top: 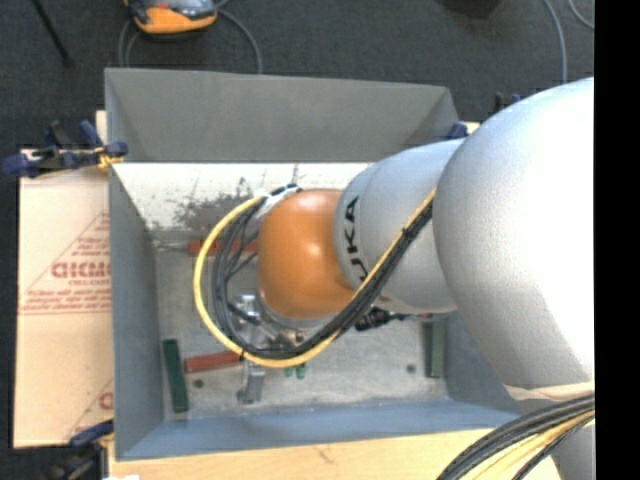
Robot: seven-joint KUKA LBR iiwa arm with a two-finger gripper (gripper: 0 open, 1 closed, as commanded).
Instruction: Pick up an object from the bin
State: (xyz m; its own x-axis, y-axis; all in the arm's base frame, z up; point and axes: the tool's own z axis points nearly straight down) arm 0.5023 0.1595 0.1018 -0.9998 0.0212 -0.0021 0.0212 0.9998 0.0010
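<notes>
since the orange cover (300,253) hides most of it, can't tell if the gripper (251,382) is apart or together. it sits low near the bin's (135,298) front wall, with a flat red stick (208,364) just beside it on the left and a green bar (175,375) past that.

**Black lettering on the robot's arm**

The pale grey arm (420,258), reaching in from the right to the middle of the frame, carries large black capital letters (351,240) of which "UKA" can be read. They run up and down the curved casing, just right of the orange cover (300,258), with a dark cable (395,253) passing close beside them.
</notes>
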